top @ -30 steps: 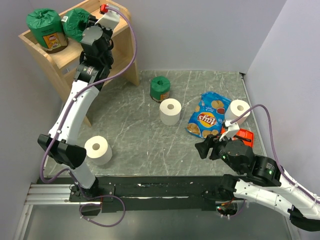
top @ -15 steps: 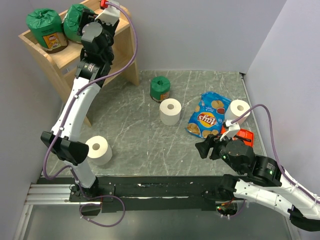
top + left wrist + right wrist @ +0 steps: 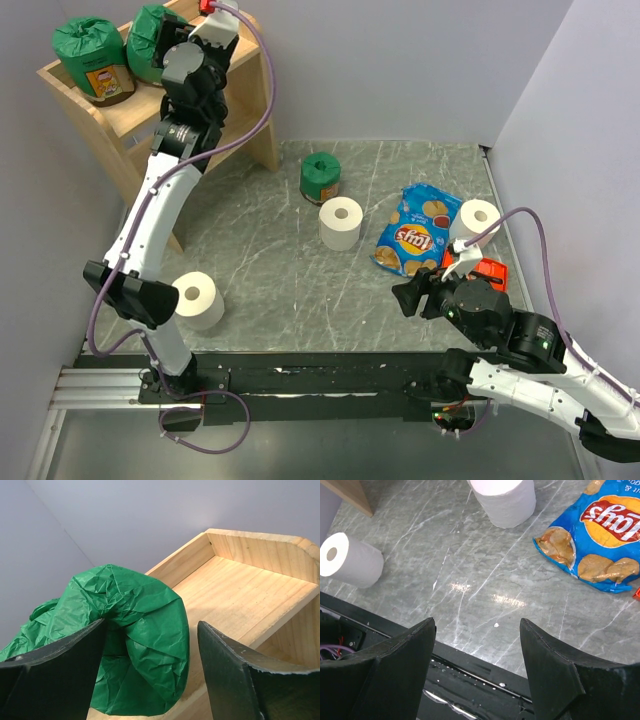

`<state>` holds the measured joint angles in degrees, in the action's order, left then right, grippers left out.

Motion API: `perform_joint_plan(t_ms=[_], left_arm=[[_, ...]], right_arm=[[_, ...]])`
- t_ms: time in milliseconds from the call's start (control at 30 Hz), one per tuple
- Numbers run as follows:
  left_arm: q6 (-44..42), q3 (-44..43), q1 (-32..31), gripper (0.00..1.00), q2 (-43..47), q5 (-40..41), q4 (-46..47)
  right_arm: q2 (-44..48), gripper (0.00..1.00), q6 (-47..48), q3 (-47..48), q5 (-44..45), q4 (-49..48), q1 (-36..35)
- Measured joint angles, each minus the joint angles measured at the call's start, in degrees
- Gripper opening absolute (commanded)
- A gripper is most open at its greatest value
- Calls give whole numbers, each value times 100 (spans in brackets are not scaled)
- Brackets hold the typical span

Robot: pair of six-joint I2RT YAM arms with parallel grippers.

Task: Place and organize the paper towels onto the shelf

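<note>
Left wrist: crinkly green roll [image 3: 145, 650] on wood shelf [image 3: 240, 595], L fingers [image 3: 240, 680] apart; R fingers [image 3: 555, 675] apart.

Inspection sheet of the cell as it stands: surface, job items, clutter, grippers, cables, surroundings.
Surface: grey marbled table.
Job's things: shelf top tier holds two green rolls; third green roll and three white rolls on the table.
Clutter: blue chip bag, red packet.
Grippers: left gripper open around one shelved roll; right gripper open, empty, over the table.
Cables: purple cable looping off each arm.
Surroundings: plain grey walls.
</note>
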<state>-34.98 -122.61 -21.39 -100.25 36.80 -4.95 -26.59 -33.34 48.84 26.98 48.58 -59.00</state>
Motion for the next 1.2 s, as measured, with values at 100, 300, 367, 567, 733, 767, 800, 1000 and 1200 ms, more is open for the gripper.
perform_joint_plan(t_ms=[100,300,367,567,733,767,800,1000,1200], left_arm=[[4,-101,72,78,-76,-39,2],[22,-415,260,78,-348,-175,13],[33,-511,310,78,-431,-254,2],[133,-688,361,82,-549,-308,-55],[179,-691,192,85,-448,-328,-76],[175,-678,140,85,-409,-326,-76],[170,-640,55,85,-345,-321,-72],[313,-122,-704,90,286,-256,-111],[1633,951,-1185,96,1316,-1058,-765]], right_arm=[[17,75,-2,0,2,24,0],[20,75,-7,85,63,188,0],[26,75,-15,136,83,214,0],[35,76,-28,173,98,286,0],[-15,76,-26,175,87,302,0],[-28,76,-26,175,81,297,0],[-42,76,-26,175,76,295,0],[-66,76,-26,140,26,90,0],[-479,75,48,129,111,-509,0]])
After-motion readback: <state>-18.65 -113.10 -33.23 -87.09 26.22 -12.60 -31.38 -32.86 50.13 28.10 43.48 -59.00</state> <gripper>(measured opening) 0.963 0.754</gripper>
